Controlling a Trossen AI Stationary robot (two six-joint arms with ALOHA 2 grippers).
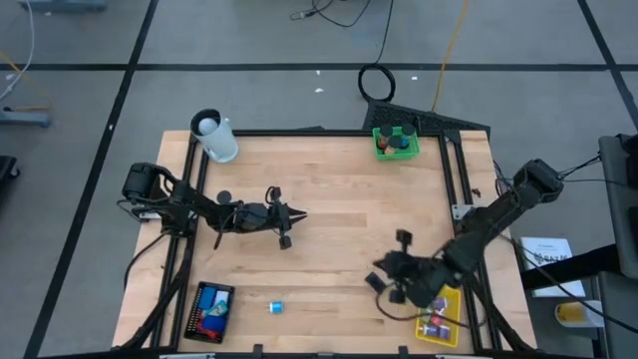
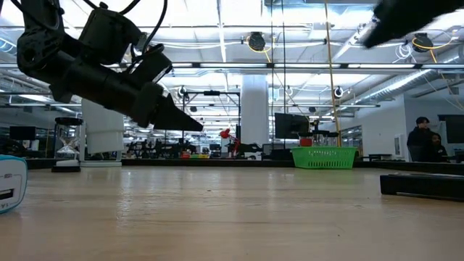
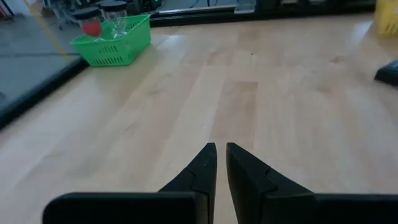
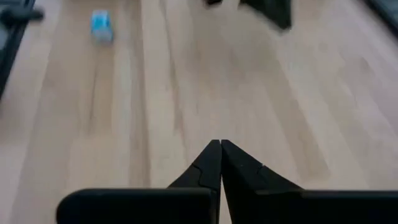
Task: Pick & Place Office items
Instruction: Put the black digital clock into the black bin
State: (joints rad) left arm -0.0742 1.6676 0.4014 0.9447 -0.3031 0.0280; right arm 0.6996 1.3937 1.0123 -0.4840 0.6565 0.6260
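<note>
Lying alone on the bare wood near the lower edge of the high view, left of centre, we find a small blue block (image 1: pixel 276 307); the right wrist view catches it too, far off in its upper left corner (image 4: pixel 101 25). More office items sit sorted in trays: several coloured pieces in the black mesh tray (image 1: pixel 210 311) at the lower left, a few in the yellow tray (image 1: pixel 440 321) at the lower right, and dark round pieces with a red one in the green tray (image 1: pixel 396 143) at the upper middle. We see the right gripper (image 1: pixel 382 280) at the lower right, just beside the yellow tray, its tips pressed together with nothing between them. The left gripper (image 1: pixel 299 213) hangs left of centre, well apart from the blue block, its fingers (image 3: pixel 202 168) nearly together with a thin slit, empty. A white cup (image 1: pixel 216 137) lies at the table's upper left corner.
</note>
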